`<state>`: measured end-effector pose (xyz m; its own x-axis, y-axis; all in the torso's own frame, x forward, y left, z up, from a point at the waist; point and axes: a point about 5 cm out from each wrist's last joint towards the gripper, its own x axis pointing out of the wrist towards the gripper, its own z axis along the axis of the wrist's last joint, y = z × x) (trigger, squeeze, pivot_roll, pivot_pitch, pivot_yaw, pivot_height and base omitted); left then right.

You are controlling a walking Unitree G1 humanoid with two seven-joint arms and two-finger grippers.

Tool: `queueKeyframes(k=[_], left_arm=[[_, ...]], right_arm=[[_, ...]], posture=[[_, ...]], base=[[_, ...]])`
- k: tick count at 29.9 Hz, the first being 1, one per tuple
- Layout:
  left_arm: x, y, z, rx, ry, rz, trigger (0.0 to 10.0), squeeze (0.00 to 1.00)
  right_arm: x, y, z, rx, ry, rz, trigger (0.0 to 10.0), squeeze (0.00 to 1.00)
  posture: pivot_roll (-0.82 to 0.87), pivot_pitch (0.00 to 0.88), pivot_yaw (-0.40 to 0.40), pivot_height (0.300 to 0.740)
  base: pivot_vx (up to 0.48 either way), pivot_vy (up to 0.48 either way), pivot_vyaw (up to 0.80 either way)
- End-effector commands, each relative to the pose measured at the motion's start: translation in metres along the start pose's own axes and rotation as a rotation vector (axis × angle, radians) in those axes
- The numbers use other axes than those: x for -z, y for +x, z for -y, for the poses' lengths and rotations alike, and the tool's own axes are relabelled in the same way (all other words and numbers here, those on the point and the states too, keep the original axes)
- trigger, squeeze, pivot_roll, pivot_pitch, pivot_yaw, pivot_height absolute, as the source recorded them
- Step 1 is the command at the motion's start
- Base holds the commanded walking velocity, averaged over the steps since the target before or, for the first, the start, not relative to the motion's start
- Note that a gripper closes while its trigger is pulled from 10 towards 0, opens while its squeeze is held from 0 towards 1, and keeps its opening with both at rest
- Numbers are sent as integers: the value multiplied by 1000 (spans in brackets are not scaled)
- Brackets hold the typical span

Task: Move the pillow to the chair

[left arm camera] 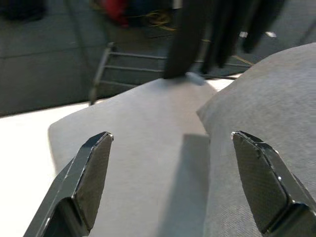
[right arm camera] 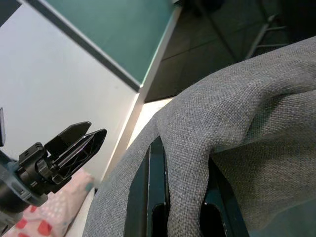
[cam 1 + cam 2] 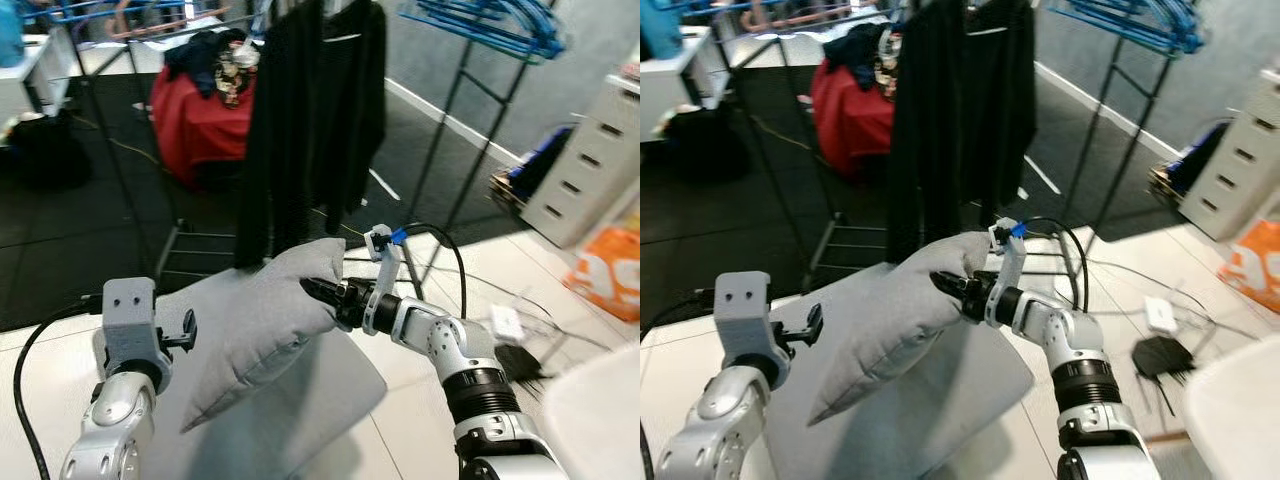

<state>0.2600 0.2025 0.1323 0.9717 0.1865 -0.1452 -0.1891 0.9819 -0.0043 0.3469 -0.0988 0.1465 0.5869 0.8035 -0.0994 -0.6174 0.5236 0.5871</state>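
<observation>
A: Where's the plump grey fabric pillow (image 3: 262, 320)?

B: Lifted above a grey cushion (image 3: 300, 410), its right corner pinched by the right gripper (image 3: 322, 294). The left gripper (image 1: 173, 182) gapes empty nearby.

A: Progress?

B: Grasped, I'd judge; carrying and placing remain.

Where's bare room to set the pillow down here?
Free: the flat grey cushion under the pillow that the right gripper pinches, and white floor beside the left gripper. Crowded: rack with black clothes ahead, cables to the right.
</observation>
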Motion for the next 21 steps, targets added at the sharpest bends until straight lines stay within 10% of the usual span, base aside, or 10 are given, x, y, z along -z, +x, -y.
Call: queueKeyframes(k=[1,21], left_arm=[[0,-1,1,2,12,9,10000,0],[4,-5,21,96,-14,10,10000,0]], right_arm=[[-12,0,-6,-22,-41,52,10000,0],[-4,-7,6,89,-43,53,10000,0]], posture=[[-156,20,-86,740],[-170,42,-79,740]], base=[[0,0,0],[0,-111,0]])
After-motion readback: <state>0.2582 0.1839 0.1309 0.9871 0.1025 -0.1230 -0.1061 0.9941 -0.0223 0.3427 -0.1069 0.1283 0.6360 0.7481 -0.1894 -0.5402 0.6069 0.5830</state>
